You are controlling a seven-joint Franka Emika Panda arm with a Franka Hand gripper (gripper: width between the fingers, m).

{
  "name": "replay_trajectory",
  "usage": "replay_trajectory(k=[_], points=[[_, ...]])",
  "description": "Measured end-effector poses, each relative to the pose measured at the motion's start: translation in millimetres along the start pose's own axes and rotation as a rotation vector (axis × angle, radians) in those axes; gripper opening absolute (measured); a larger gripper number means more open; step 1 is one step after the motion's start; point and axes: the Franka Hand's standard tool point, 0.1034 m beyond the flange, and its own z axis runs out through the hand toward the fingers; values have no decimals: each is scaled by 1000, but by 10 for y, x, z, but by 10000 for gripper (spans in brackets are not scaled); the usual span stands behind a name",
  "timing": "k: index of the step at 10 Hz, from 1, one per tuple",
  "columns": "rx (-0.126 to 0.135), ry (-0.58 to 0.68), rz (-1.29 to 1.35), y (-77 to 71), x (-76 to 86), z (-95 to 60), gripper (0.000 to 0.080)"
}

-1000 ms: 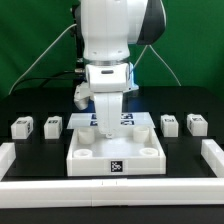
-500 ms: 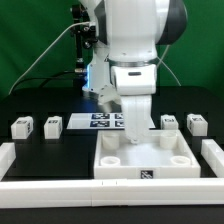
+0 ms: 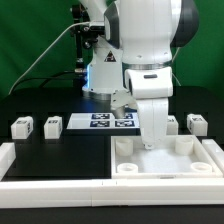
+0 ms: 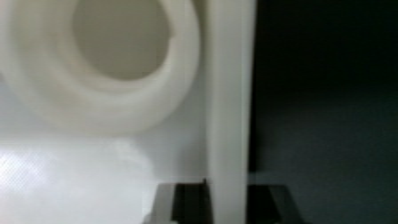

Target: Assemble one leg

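My gripper [image 3: 150, 142] is shut on the far wall of the large white square tabletop [image 3: 165, 166], which lies at the front on the exterior view's right. In the wrist view the gripper [image 4: 228, 206] has that thin wall [image 4: 228, 110] between its dark fingers [image 4: 183, 204], and a round corner socket [image 4: 121, 55] shows beside it. Two white tagged legs [image 3: 20, 127] [image 3: 52, 125] stand at the exterior view's left. Another leg [image 3: 196, 123] stands at the right, and one more [image 3: 171, 122] is partly hidden behind my arm.
The marker board [image 3: 110, 122] lies at the back middle. A raised white border [image 3: 55, 166] runs along the front and up the right side [image 3: 214, 150]; the tabletop sits close to that corner. Cables hang behind the arm.
My arm has moved to the exterior view's right and dragged the tabletop from the front middle to the front right corner. The marker board is now mostly uncovered.
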Motion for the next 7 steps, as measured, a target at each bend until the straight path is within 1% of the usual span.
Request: replay_trajectory(k=[2, 6, 7], points=[[-3, 1, 7, 22, 10, -4, 66], [-3, 1, 25, 19, 14, -3, 66], [0, 0, 33, -3, 8, 4, 168]])
